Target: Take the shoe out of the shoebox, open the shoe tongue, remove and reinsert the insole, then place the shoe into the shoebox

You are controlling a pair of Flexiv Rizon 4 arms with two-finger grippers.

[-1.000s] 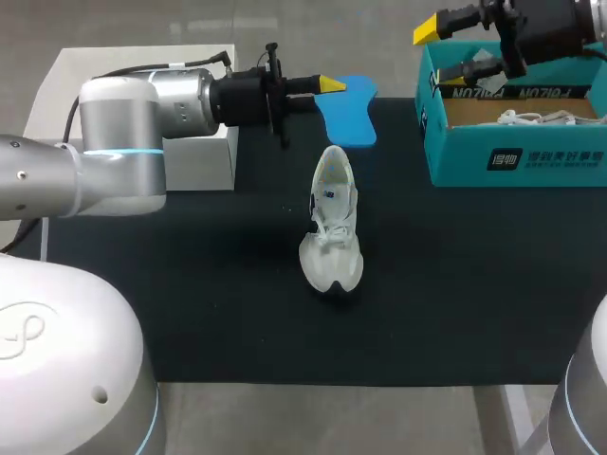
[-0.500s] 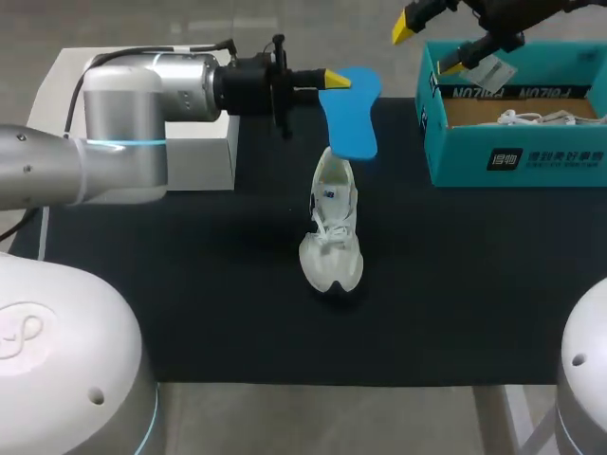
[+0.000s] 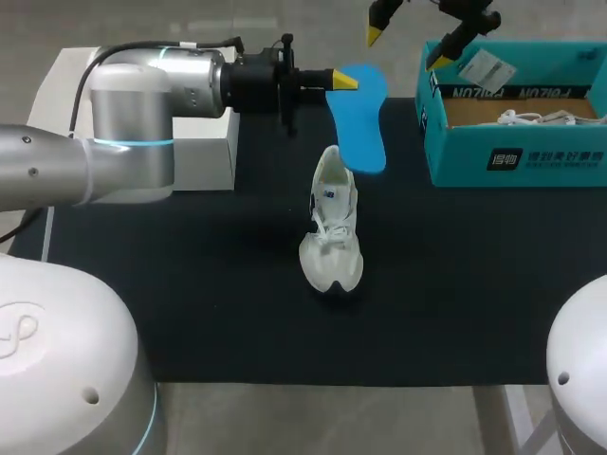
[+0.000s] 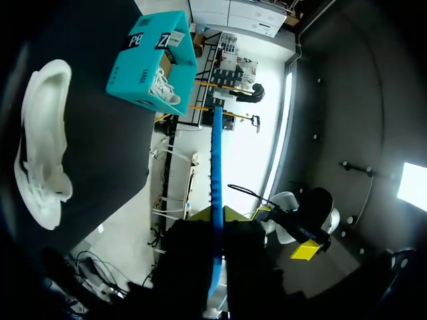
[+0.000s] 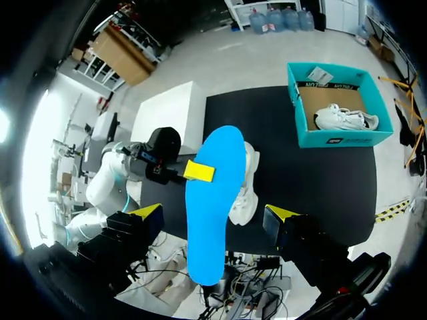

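Head view: blue insole (image 3: 358,118) held up in the air, white shoe (image 3: 332,227) standing mid counter (image 3: 190,303) just below it.
Teal shoebox (image 3: 517,161) at the counter's far right, lid off, w/ a second shoe (image 3: 536,118) inside. Head view catches only its laces; right wrist view shows it whole. Left end effector (image 3: 343,81) is clamped on the insole's upper end; left wrist view has the insole edge-on btwn its fingers. Right end effector (image 3: 406,47) is spread wide, holding nothing, high beside the shoebox. Count: 2 shoes, 1 insole, 1 shoebox.
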